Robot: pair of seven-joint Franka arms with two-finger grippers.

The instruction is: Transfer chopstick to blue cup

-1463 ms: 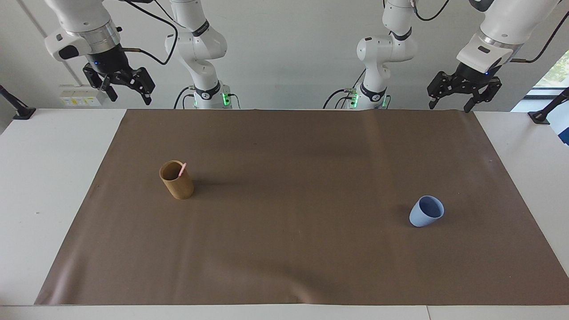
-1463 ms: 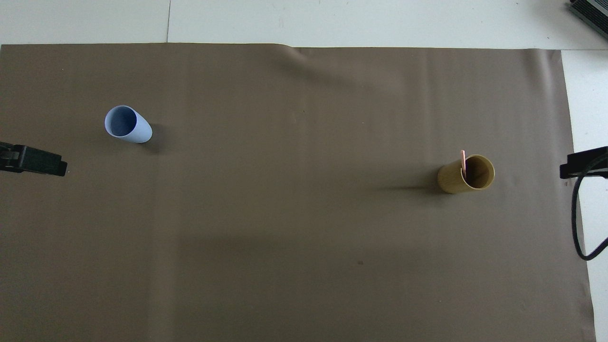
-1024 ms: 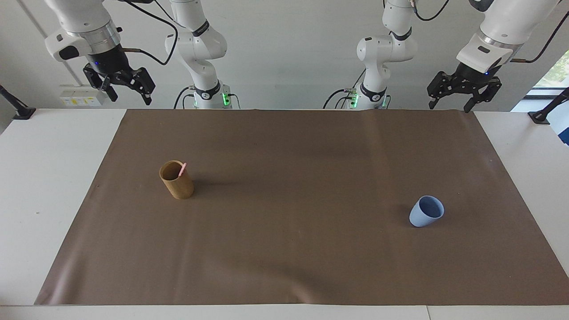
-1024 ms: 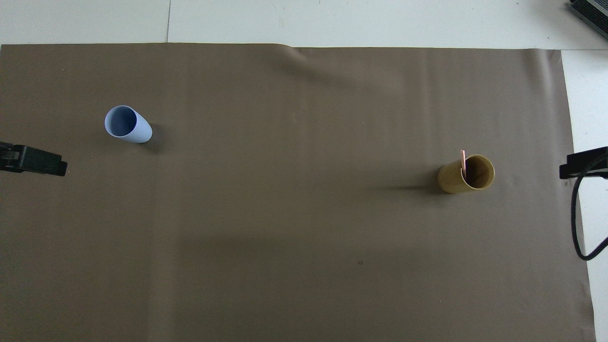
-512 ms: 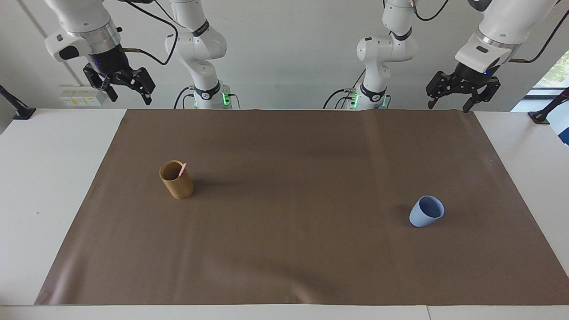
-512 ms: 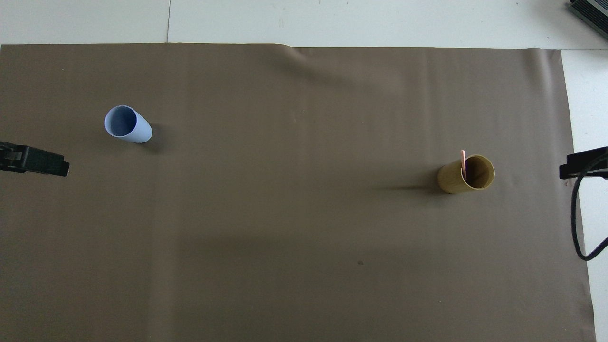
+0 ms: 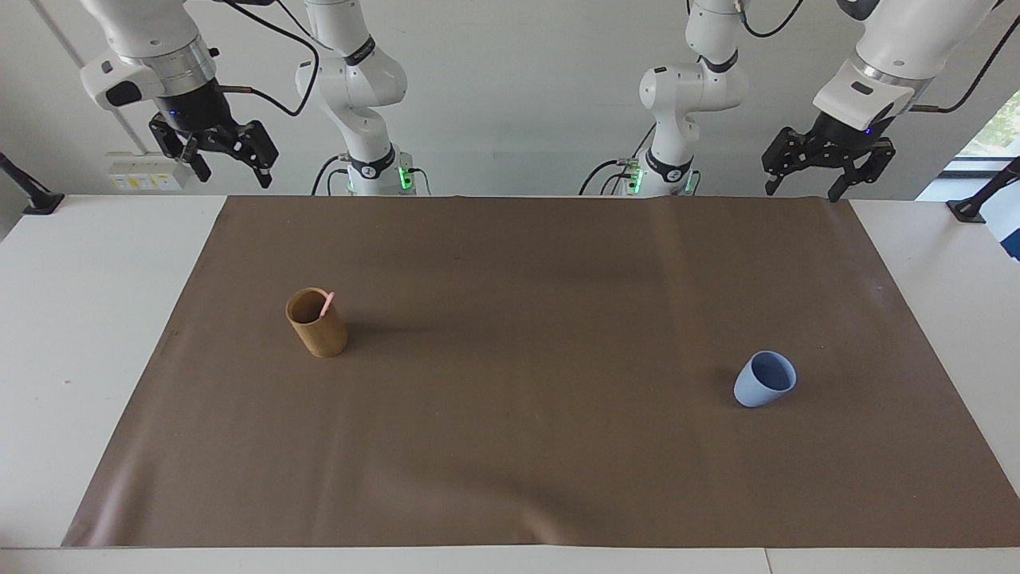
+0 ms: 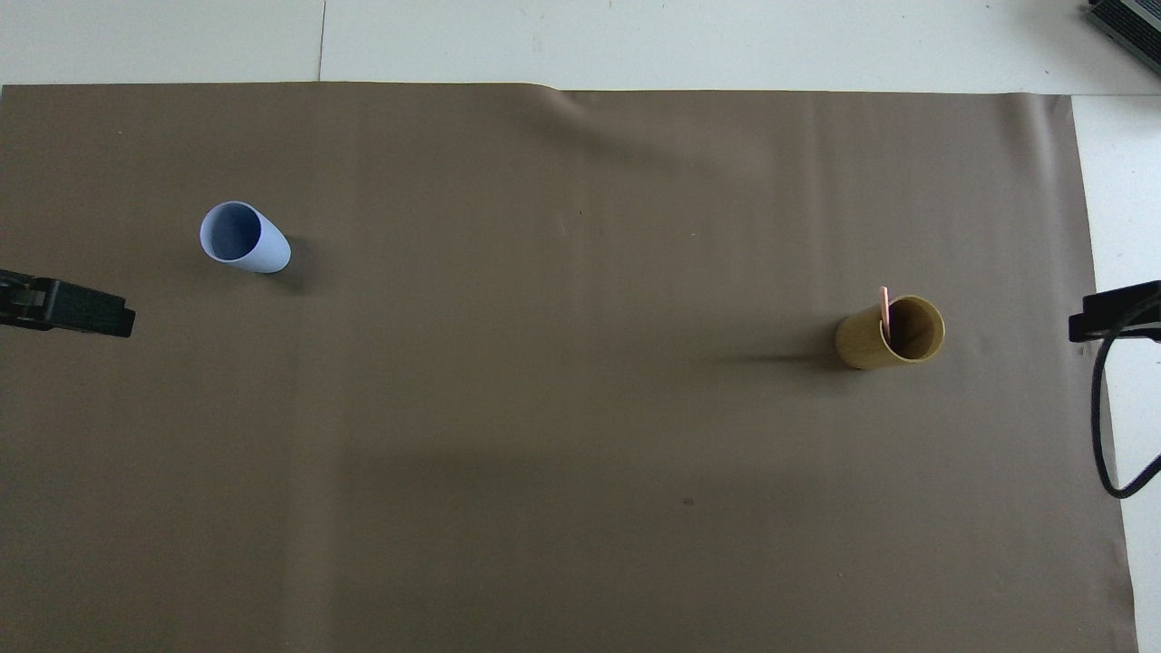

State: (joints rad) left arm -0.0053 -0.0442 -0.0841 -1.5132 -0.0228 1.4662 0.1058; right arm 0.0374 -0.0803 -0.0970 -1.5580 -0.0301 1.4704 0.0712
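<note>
A pale-pink chopstick (image 7: 326, 305) stands in a tan cylindrical cup (image 7: 319, 333) toward the right arm's end of the table; its tip leans on the rim (image 8: 883, 307). The tan cup (image 8: 866, 343) is upright. The light-blue cup (image 7: 763, 383) stands empty toward the left arm's end, a little farther from the robots (image 8: 247, 239). My right gripper (image 7: 233, 174) hangs open and empty, raised over the right arm's end of the table. My left gripper (image 7: 799, 190) hangs open and empty, raised over the left arm's end of the mat. One finger of each shows in the overhead view (image 8: 77, 311) (image 8: 1111, 311).
A brown mat (image 7: 518, 430) covers most of the white table (image 7: 72, 335). A black cable (image 8: 1097, 417) hangs by the right gripper. A dark device (image 8: 1129, 23) sits at the table's corner farthest from the robots, at the right arm's end.
My left gripper has drifted very slightly toward the table's middle. The right arm, the cups and the chopstick have not moved.
</note>
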